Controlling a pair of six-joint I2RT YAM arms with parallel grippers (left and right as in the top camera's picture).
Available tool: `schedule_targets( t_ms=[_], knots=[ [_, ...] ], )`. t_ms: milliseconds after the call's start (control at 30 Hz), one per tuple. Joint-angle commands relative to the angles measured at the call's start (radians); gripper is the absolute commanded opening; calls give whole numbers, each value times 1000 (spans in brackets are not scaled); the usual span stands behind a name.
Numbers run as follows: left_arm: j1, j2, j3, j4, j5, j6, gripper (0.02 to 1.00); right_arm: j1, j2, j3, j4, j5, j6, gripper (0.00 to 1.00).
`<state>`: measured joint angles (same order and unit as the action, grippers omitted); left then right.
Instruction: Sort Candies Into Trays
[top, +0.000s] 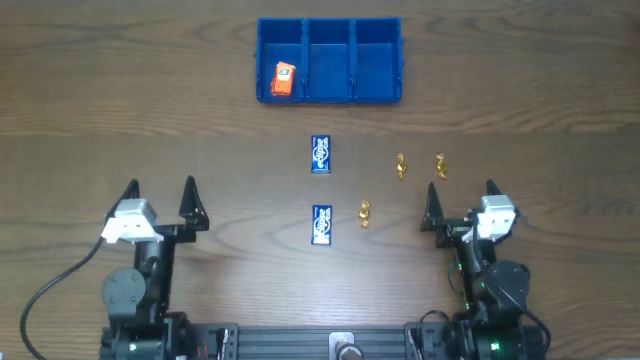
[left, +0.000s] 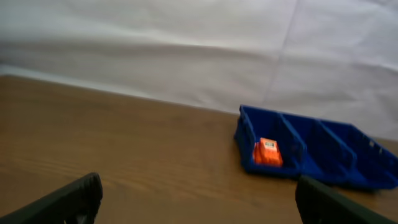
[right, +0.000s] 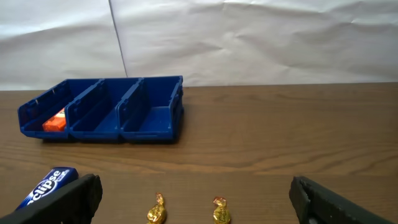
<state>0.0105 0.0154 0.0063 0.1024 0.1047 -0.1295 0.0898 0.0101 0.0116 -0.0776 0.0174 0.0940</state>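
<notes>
Candies (top: 320, 154) lie spread over a brown wooden table (top: 100, 120), seen from above, with one already inside a tray.

A blue tray (top: 330, 97) with three side-by-side compartments sits at the upper centre of the frame. Its middle and right compartments hold nothing.

Two black robot arms stand at the bottom edge. The left gripper (top: 161, 186) is at the lower left, its two dark fingers spread wide apart, holding nothing. The right gripper (top: 461, 188) is at the lower right, its fingers likewise spread wide and holding nothing. Both are well apart from the tray.

Two flat blue packets lie in the middle of the frame, one straight below the other. The upper blue packet (top: 320, 154) is below the tray's middle compartment. The lower blue packet (top: 321, 224) lies nearer the bottom, about level with the grippers.

An orange candy (top: 284, 80) rests in the tray's left compartment, slightly tilted.

Three small gold-wrapped candies lie right of the packets. Two form a pair, the left gold candy (top: 401, 165) and the right gold candy (top: 440, 165), just above the right gripper. The third gold candy (top: 365, 213) lies just beside the lower blue packet, on its right.
</notes>
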Motion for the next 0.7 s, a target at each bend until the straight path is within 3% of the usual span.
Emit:
schedule_targets(
  t_ms=[33, 700],
  knots=[
    [-47, -13, -2, -107, 23, 45, 996, 2, -7, -4, -3, -5, -10, 998],
    [-50, -11, -2, -170, 19, 45, 998, 2, -7, -4, -3, -5, -10, 998]
  ],
)
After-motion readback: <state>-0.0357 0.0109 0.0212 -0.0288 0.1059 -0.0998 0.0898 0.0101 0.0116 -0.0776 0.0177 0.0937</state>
